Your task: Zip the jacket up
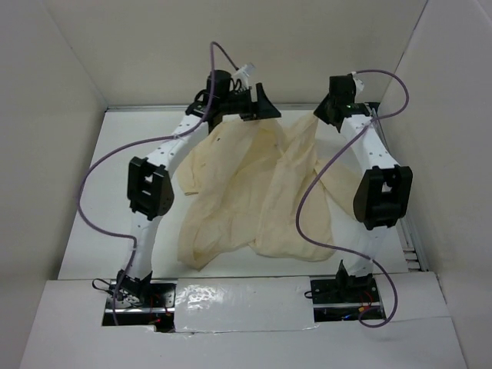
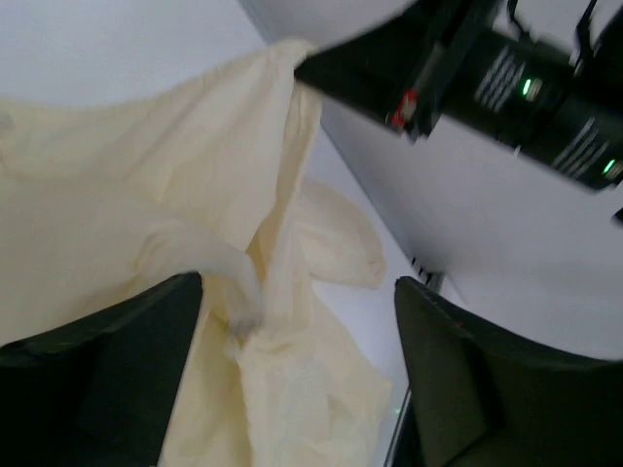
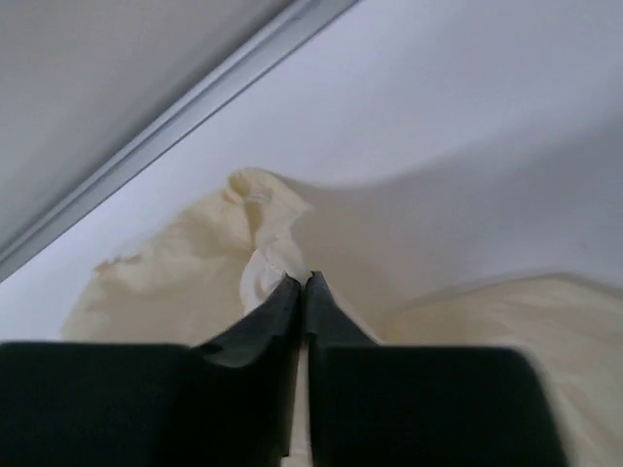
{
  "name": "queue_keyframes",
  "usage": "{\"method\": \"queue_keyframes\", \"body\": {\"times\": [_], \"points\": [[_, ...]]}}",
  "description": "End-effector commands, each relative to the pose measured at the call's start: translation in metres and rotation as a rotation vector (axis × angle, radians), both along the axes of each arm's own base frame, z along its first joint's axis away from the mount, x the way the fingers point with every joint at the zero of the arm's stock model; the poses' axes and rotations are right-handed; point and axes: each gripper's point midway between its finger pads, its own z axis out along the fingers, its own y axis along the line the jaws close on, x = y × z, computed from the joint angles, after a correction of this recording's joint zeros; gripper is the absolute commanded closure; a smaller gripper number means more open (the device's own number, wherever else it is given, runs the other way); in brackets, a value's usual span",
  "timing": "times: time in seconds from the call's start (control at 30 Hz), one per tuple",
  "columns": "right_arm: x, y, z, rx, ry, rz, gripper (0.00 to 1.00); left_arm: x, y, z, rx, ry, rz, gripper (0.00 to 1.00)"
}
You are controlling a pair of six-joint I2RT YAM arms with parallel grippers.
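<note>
The cream jacket (image 1: 254, 192) lies crumpled across the middle of the white table, its far edge lifted. My right gripper (image 1: 324, 115) is at the far right, shut on a fold of the jacket's upper edge; in the right wrist view the jaws (image 3: 304, 282) are closed with fabric (image 3: 195, 263) pinched between them. My left gripper (image 1: 264, 105) is at the far middle above the jacket's top edge, open and empty. In the left wrist view its fingers (image 2: 107, 379) stand wide apart with jacket fabric (image 2: 292, 389) below them. The zipper is not visible.
White enclosure walls (image 1: 69, 92) surround the table on the left, back and right. A metal rail (image 1: 154, 108) runs along the back edge, and another (image 1: 411, 246) along the right. Purple cables (image 1: 307, 207) loop from both arms, one over the jacket.
</note>
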Motion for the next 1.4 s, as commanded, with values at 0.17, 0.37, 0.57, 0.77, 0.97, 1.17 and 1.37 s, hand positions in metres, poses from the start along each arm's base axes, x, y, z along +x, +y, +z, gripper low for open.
{"method": "queue_keyframes", "body": {"times": [0.17,0.37,0.57,0.77,0.97,1.17,1.37], "points": [[-0.006,-0.030,-0.024,-0.085,0.109,-0.101,0.20,-0.034,0.012,-0.035,0.080,0.063,-0.044,0.01],[-0.056,-0.009,-0.042,-0.124,0.174,-0.015,0.03,-0.131,0.062,-0.045,0.170,0.072,0.004,0.01],[-0.151,0.035,-0.079,-0.200,0.280,0.053,0.02,-0.206,0.135,-0.092,0.293,0.212,0.270,0.01],[-0.219,0.099,-0.109,-0.123,0.315,0.208,0.04,-0.238,0.203,-0.165,0.422,0.533,0.570,0.01],[-0.249,0.142,-0.145,-0.127,0.406,0.308,0.06,-0.270,0.225,-0.208,0.479,0.680,0.655,0.01],[-0.246,0.157,-0.168,-0.115,0.447,0.301,0.37,-0.278,0.221,-0.230,0.505,0.730,0.606,0.32],[-0.224,0.133,-0.140,-0.167,0.368,0.207,1.00,-0.268,0.214,-0.227,0.493,0.711,0.562,1.00]]}}
